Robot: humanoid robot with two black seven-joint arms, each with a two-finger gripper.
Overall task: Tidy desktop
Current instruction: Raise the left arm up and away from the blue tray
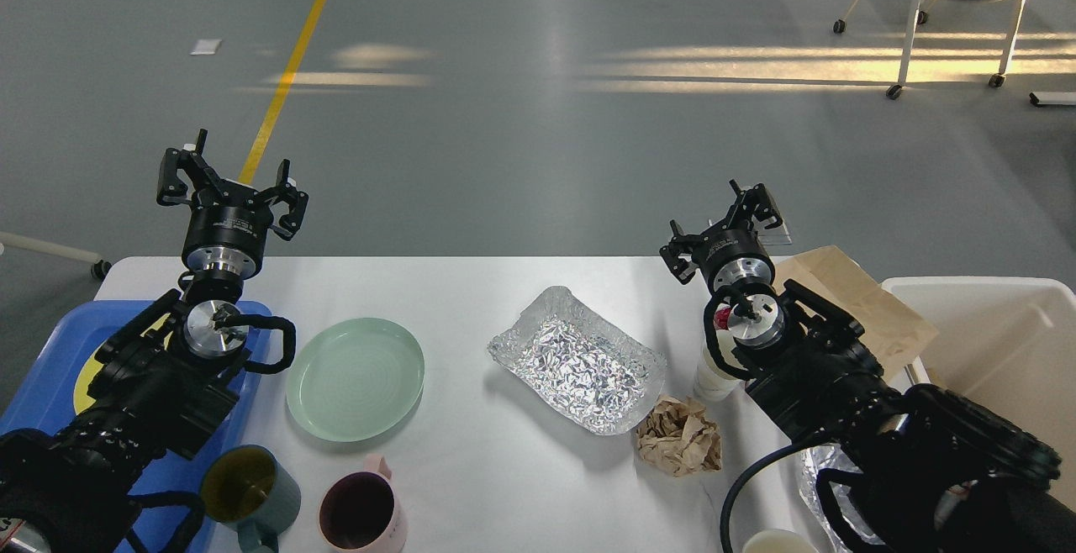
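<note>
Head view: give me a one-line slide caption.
Both end effectors, left and right, open above a desktop holding a green plate and foil tray.

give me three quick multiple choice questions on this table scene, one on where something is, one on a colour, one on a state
1. Where is the crumpled brown paper?
A. on the green plate
B. on the desktop by the foil tray's near corner
C. in the blue tray

2. What colour is the round plate?
A. pale green
B. red
C. black

3. What is the left hand doing?
A. gripping a mug
B. pressing on the plate
C. open, holding nothing

Answers:
1. B: it lies beside the foil tray.
2. A: its whole face is pale green.
3. C: its fingers are spread above the table's far edge.
</note>
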